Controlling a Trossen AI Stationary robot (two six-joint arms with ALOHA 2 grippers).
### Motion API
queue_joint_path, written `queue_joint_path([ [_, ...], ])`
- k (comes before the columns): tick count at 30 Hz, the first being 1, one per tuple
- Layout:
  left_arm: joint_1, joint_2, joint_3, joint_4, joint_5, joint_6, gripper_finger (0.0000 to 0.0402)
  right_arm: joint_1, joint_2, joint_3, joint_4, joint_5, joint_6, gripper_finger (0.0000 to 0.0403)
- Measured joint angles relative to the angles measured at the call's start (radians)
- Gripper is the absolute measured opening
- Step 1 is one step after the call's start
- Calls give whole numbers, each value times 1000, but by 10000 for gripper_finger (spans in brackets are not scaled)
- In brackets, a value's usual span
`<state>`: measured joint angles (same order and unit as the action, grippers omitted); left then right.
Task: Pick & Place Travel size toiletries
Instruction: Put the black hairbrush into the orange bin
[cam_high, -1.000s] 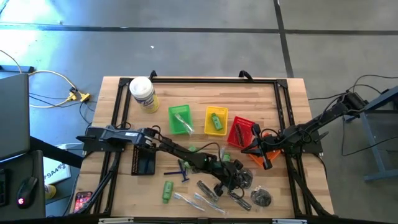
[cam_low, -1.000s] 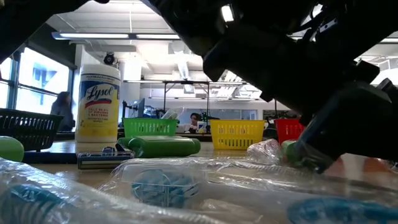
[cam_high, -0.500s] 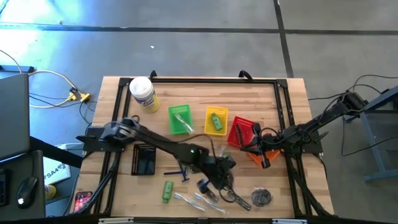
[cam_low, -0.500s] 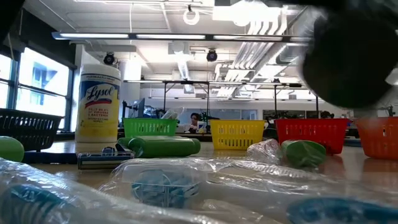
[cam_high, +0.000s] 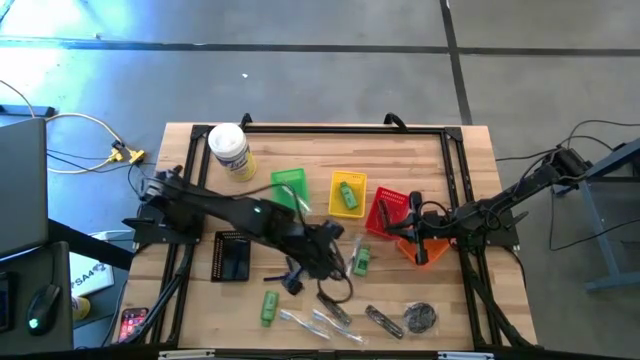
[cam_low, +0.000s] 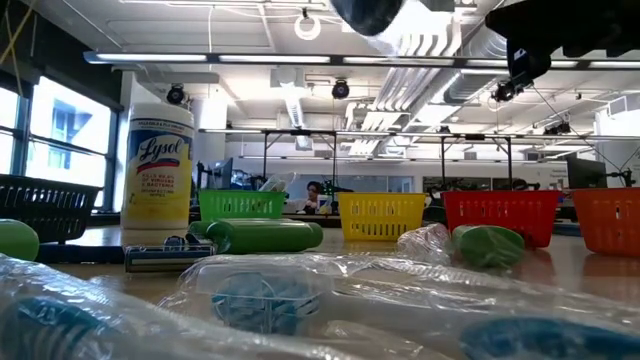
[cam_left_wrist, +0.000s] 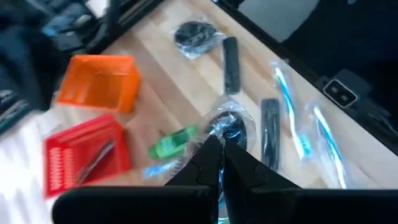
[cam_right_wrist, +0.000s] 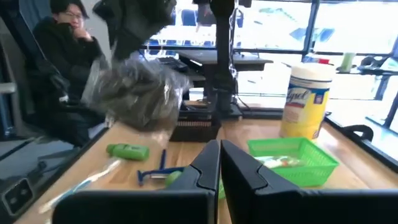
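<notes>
Change over the last second: the left gripper (cam_left_wrist: 219, 149) was down among the toiletries by the front right corner of the bench (low-camera side). It is now raised and drawn back toward the bench middle. The low view, which the arm filled before, is clear of it again.

Left gripper: fingers clenched on a pouch (cam_right_wrist: 140, 90), a round dark one in crinkled clear wrap. In the right wrist view it hangs in the air, well above the wood.

Count check: two pouches lay near the front right corner before. One pouch on the bench (cam_high: 421, 318) remains there.

Not moved, along the front edge:
- grey pieces (cam_high: 382, 320)
- clear packets (cam_high: 300, 320)
- green tube (cam_high: 269, 306)
- razor (cam_high: 294, 274), toward the middle
- second green tube (cam_high: 361, 262), just right of the left gripper

Right gripper (cam_high: 418, 238): waits over the orange basket (cam_high: 424, 254) at the right edge. Fingers pressed together, nothing in them. Pose slightly shifted and turned.

Judgement: the pick succeeded and the step in hand is the carry. The drop target is not clear. The green basket (cam_high: 290, 190), yellow basket (cam_high: 347, 193) and red basket (cam_high: 388, 212) each already hold something, in a row past the middle. Most items are still loose, so the task is early. Risk: the grip looks to be on the wrap only, so the pouch may swing or slip.
</notes>
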<state>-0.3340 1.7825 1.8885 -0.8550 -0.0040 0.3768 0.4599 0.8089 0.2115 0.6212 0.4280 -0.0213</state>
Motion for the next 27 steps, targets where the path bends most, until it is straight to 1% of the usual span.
queue_joint_path([
  [5, 3, -71, -5, 40, -18, -65, 0, 0, 0, 0, 38, 19, -11, 9],
  [8, 17, -81, -5, 68, -37, -119, 0, 0, 15, 1, 91, 19, -63, 33],
  [11, 46, -81, -6, 94, -66, -178, 0, 0, 35, 15, 131, 7, -110, 89],
  [16, 107, -80, -6, 114, -112, -253, 0, 0, 114, 103, 131, 16, -197, 222],
  [19, 136, -80, -6, 127, -122, -255, 0, -3, 174, 168, 127, 28, -246, 288],
  [21, 152, -80, -6, 144, -122, -255, 0, -9, 215, 210, 121, 76, -256, 319],
  [23, 158, -80, -6, 157, -123, -254, 0, -22, 254, 246, 120, 140, -257, 339],
  [24, 161, -80, -6, 157, -123, -252, 0, -31, 270, 259, 115, 154, -258, 346],
  [25, 165, -80, -6, 157, -121, -250, 0, -41, 286, 271, 109, 155, -258, 351],
  [27, 165, -80, -6, 157, -122, -251, 0, -62, 315, 295, 104, 125, -252, 355],
])
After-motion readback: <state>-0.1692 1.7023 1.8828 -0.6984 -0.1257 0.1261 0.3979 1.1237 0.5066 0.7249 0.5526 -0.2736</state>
